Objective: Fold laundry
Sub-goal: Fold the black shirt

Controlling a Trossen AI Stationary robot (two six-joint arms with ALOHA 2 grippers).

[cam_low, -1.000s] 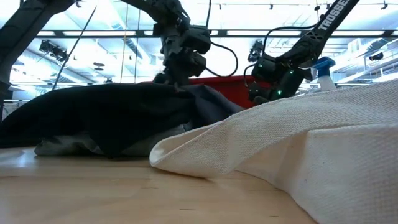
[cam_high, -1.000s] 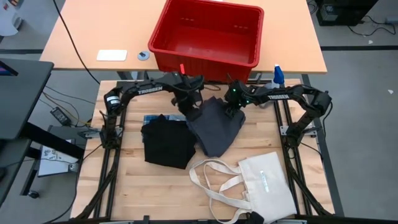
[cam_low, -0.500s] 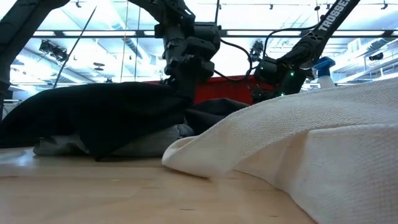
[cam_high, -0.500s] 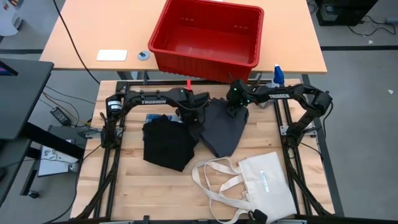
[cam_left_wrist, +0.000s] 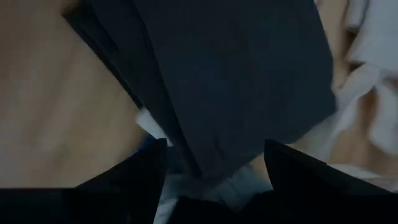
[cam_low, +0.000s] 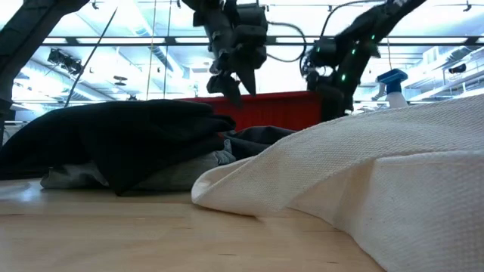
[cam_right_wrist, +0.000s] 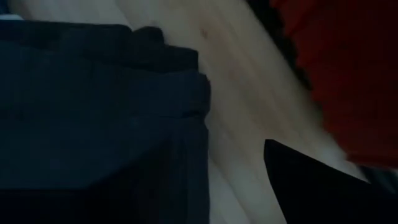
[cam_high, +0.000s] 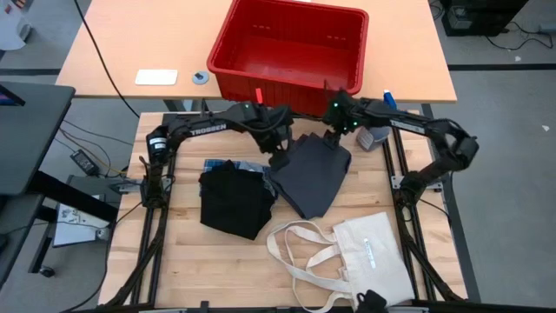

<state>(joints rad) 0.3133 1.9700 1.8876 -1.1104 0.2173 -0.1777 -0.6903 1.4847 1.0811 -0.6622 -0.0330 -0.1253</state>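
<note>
Surface (cam_high: pixel 226 265): pale wood slats in a dark metal frame, both arms mounted at its sides. Behind it, a second tan surface (cam_high: pixel 130 35) carrying a red bin (cam_high: pixel 291 50), a white flat item (cam_high: pixel 155 76) and a small round object (cam_high: pixel 200 77). Blue spray bottle (cam_low: pixel 391 85) at the far right edge. Room in the low view: glass walls and ceiling lights.

Laundry: dark grey piece (cam_high: pixel 311 176) lying flat at centre; black piece (cam_high: pixel 234 200) just beside it to the left, on top of a blue-white plaid piece (cam_high: pixel 215 165) and a light blue-grey piece (cam_low: pixel 170 174) showing at its edges. Cream tote bag (cam_high: pixel 369 256) with long handles near the front right.

Left gripper (cam_high: pixel 280 156): above the far-left edge of the dark grey piece, fingers (cam_left_wrist: pixel 134 174) apart, nothing between them. Right gripper (cam_high: pixel 340 130): above the far edge of the same piece, fingers apart, empty.

Change from a second ago: both grippers have let go and lifted clear; the dark grey piece, then bunched under them, now lies spread and flatter
</note>
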